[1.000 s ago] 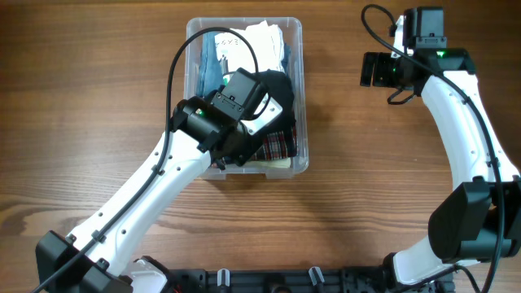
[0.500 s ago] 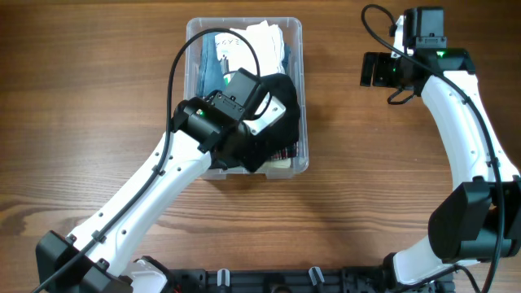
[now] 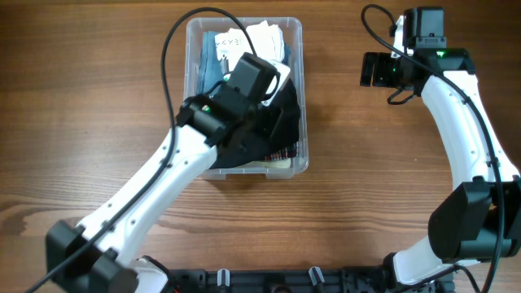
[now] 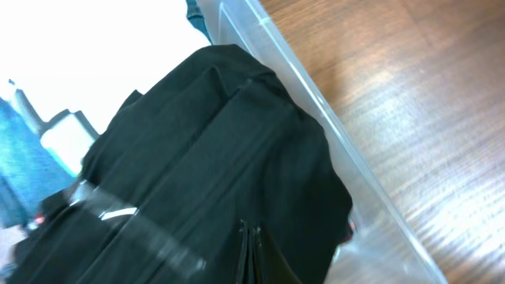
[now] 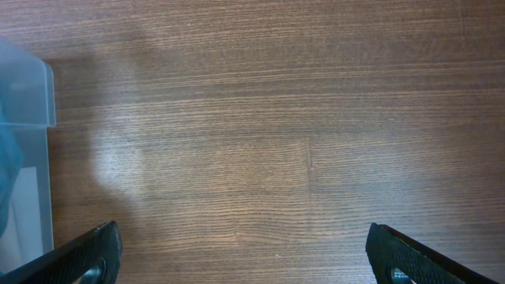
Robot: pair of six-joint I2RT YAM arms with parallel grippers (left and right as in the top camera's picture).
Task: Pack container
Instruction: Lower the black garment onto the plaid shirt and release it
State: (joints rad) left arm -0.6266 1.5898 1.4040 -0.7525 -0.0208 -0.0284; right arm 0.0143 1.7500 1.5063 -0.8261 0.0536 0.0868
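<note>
Left wrist view: left gripper [image 4: 249, 241] jaws seen pressed together, tips set against black garment [image 4: 197, 150]; whether fabric is pinched cannot be told. Garment draped inside container [image 4: 367, 209], against its clear wall. Overhead: container placed upper-centre on wooden table [image 3: 98, 98], packed with folded clothes [image 3: 244, 39]. Right gripper [image 3: 376, 69] held well apart from container, over bare wood, jaws spread wide, nothing gripped.

Overhead looks straight down from high up, with the whole surface [image 3: 366, 203] and container [image 3: 303, 65] in frame. Left wrist camera's in tight, right over black cloth [image 4: 205, 158] at the container wall. Right wrist faces down, close to the surface, container corner at its left edge.
</note>
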